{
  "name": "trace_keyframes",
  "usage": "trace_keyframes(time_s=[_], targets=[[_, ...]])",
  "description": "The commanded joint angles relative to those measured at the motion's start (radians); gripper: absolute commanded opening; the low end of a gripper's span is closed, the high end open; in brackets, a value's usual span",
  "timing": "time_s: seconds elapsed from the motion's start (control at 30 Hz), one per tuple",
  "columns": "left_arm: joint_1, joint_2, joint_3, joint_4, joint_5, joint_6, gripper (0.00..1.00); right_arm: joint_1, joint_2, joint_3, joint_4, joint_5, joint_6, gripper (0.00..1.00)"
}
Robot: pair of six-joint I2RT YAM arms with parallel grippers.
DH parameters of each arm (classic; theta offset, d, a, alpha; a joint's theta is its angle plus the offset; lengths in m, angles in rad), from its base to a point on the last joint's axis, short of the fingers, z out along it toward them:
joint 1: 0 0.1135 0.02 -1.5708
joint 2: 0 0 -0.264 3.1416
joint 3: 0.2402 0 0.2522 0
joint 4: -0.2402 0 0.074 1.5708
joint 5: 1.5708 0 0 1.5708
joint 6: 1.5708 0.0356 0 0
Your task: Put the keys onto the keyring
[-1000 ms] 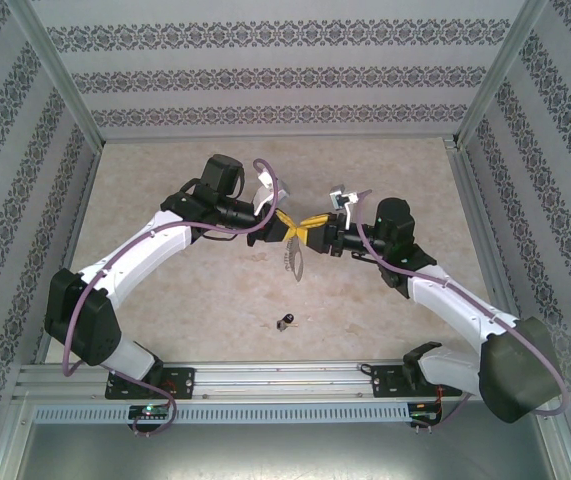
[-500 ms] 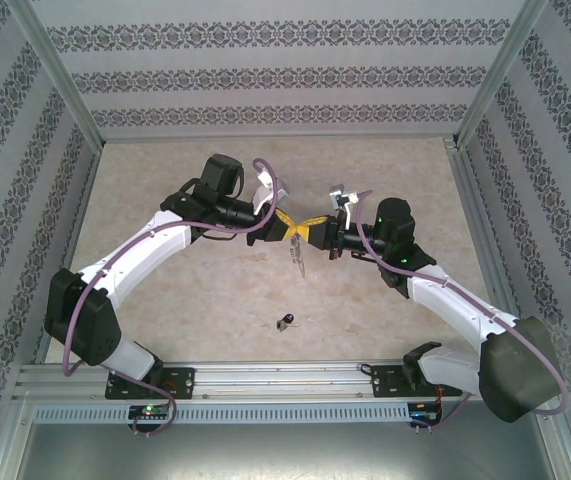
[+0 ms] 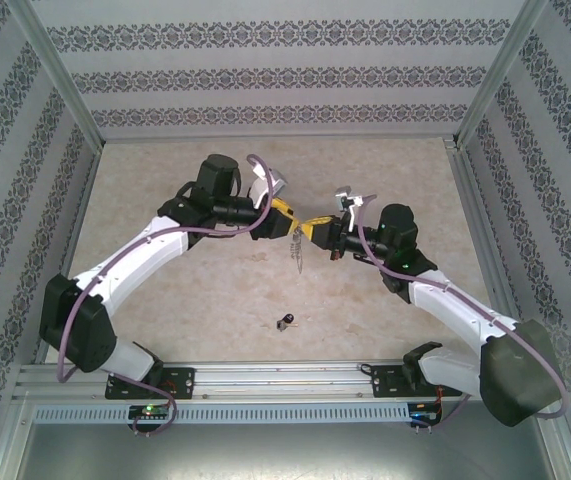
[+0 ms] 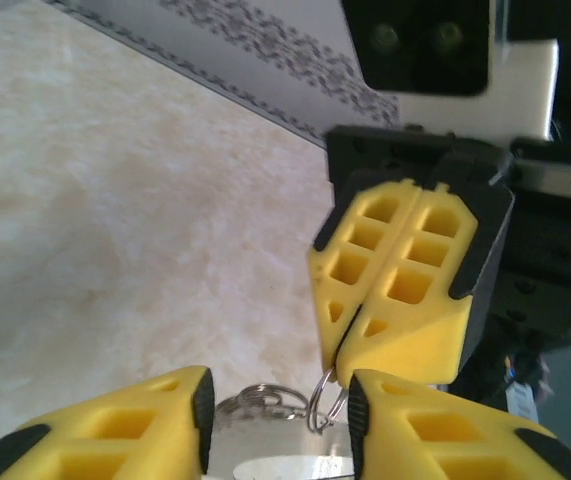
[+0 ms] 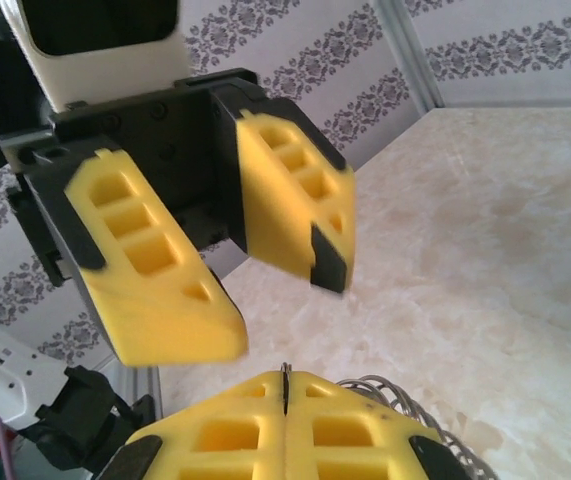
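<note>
Above the middle of the pale marbled tabletop (image 3: 200, 300), the two arms meet tip to tip. We see the right gripper (image 4: 341, 358) pressed fully closed, its yellow pads pinching the wire of the flat grey metal keyring (image 3: 298, 256). The keyring dangles beneath the fingertips with its fine chain fringe (image 5: 397, 396) beside them. The left gripper (image 5: 283, 300) faces it with jaws spread wide, holding nothing. We judge that one arm steadies the loop in the air while the other is free to work. The tiny key with a black rounded head and short metal shank (image 3: 285, 321) lies alone on the table nearer the bases, well apart from the ring and not yet threaded. Taking the ring with the left gripper is, we judge, the step at hand.
</note>
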Motion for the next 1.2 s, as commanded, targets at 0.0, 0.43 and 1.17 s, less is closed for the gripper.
trace_keyframes(time_s=[0.0,0.43,1.17], targets=[[-0.01,-0.08,-0.062,0.182,-0.123,-0.124,0.48,-0.007,-0.047,-0.018,0.098,0.032,0.015,0.0],[-0.009,-0.078,-0.174,0.502,0.06,-0.458,0.42,0.007,-0.102,-0.064,0.311,0.18,0.119,0.0],[-0.026,0.018,-0.191,0.781,0.133,-0.63,0.35,0.027,-0.049,-0.035,0.373,0.197,0.159,0.0]])
